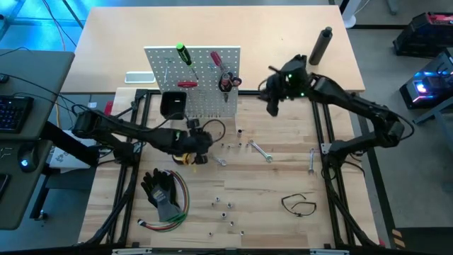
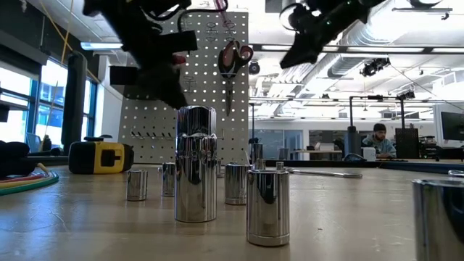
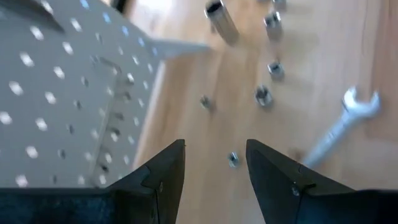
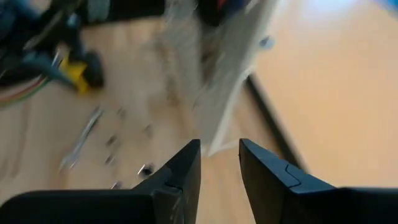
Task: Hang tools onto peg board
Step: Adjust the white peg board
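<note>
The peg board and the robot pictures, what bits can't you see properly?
- Peg board: blurred in the right wrist view.
- Yellow tape measure: mostly hidden under the left tool in the high view.
- Small metal bits: too tiny in the high view to name.
- Right tool: a dark shape in the low view.

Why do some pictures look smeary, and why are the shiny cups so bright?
Right wrist view: the peg board and yellow tape measure are smeared. Left wrist view: the wrench and the board are soft, the dark fingers crisp. Low view: the metal sockets mirror the room's ceiling lights. High view: even light, sharp.
</note>
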`<state>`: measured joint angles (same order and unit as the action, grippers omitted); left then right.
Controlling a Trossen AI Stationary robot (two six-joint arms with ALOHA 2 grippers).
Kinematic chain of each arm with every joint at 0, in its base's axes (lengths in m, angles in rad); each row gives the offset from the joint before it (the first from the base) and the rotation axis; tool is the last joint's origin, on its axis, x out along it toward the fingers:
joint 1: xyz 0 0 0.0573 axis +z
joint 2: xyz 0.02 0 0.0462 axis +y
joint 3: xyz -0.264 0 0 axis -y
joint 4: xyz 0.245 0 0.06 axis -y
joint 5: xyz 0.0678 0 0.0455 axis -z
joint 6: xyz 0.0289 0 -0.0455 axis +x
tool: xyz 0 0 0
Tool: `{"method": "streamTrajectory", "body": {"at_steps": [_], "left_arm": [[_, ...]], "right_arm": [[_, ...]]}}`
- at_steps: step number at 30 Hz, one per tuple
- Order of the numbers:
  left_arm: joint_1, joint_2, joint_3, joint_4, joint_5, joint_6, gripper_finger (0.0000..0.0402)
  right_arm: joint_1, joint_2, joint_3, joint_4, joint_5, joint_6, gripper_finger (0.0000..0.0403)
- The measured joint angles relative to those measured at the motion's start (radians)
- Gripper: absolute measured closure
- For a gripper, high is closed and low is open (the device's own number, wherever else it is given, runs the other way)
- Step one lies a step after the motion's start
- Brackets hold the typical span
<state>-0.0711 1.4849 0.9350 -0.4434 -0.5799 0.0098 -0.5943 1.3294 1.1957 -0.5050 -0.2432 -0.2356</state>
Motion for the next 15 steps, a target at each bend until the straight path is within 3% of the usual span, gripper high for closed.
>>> {"method": "streamTrajectory", "body": {"at_steps": [8, 15], "left_arm": [[-0.090, 0.000, -0.030, -0.191, -0.046, -0.208, 0.0239], [-0.162, 0.000, -0.144, -0.089, -0.084, -0.352, 0.0239]], "right_arm": [[0.132, 0.004, 0.000, -0.175, 0.009, -0.008, 0.0300], [0.243, 0.012, 0.000, -0.236, 0.012, 0.005, 0.0300]]}}
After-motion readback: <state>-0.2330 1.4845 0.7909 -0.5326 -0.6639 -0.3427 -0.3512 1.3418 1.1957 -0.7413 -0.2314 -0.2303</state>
